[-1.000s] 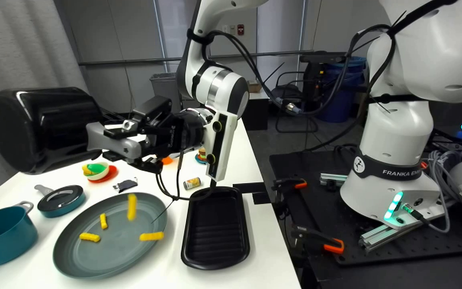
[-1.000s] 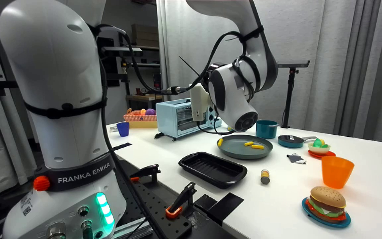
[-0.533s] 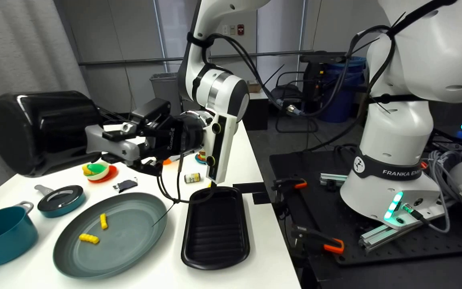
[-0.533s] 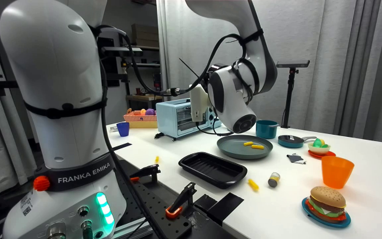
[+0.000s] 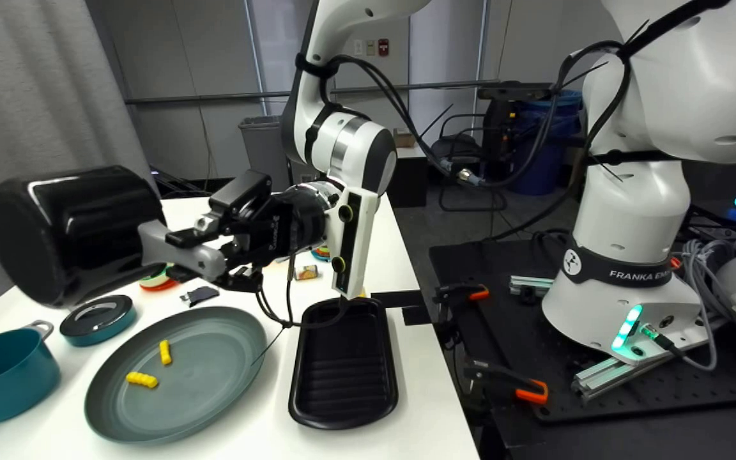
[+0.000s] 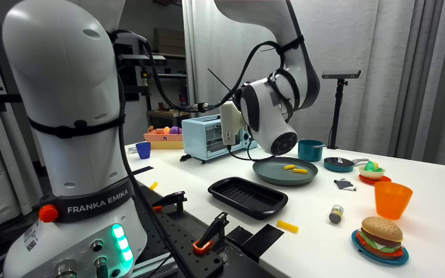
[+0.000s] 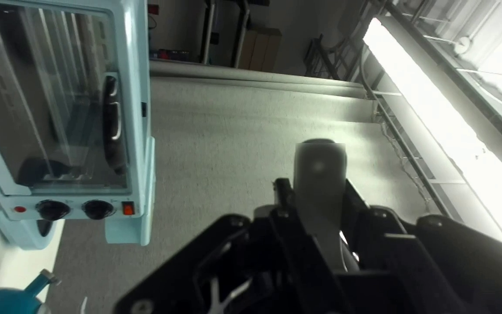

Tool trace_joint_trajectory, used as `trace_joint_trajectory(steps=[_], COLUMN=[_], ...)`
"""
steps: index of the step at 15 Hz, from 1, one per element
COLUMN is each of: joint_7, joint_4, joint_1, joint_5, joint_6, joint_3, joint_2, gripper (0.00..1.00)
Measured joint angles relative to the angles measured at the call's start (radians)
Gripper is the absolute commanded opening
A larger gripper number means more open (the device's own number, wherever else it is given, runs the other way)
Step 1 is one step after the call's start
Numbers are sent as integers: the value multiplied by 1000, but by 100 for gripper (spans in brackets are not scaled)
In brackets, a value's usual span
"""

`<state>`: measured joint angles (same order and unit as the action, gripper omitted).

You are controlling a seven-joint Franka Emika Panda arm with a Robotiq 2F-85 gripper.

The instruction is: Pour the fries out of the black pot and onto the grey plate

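Observation:
The black pot (image 5: pixel 77 233) is in the air, tipped on its side, its base toward the left in an exterior view; its opening is hidden. My gripper (image 5: pixel 190 252) is shut on the pot's straight grey handle, which shows between the fingers in the wrist view (image 7: pixel 319 174). The grey plate (image 5: pixel 208 396) lies on the table below and to the right of the pot. Two fries (image 5: pixel 143 379) (image 6: pixel 300 170) lie on the plate in both exterior views. One fry (image 6: pixel 287 226) lies on the table beside the grill pan, another (image 6: pixel 153 186) at the table's edge.
The black grill pan (image 5: pixel 345 364) lies beside the plate. A teal pot (image 5: pixel 7 377) and small frying pan (image 6: pixel 339 165) stand near it. A small jar (image 6: pixel 336 214), orange cup (image 6: pixel 392 199), toy burger (image 6: pixel 381 239) and blue toaster oven (image 6: pixel 203 135) are on the table.
The pot and gripper have lowered slightly. Two fries have left the plate, bounced onto the table and moved toward its edge. The small jar has rolled away from the grill pan.

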<state>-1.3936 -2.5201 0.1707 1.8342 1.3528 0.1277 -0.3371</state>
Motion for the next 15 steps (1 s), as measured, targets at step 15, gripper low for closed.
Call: trace_joint_trajectory(steps=[15], joint_7=[14], joint_4=[0], joint_1=[-242], joint_5=[-232], joint_6=[844], joint_3=[-93], joint_2=[178], gripper=[7])
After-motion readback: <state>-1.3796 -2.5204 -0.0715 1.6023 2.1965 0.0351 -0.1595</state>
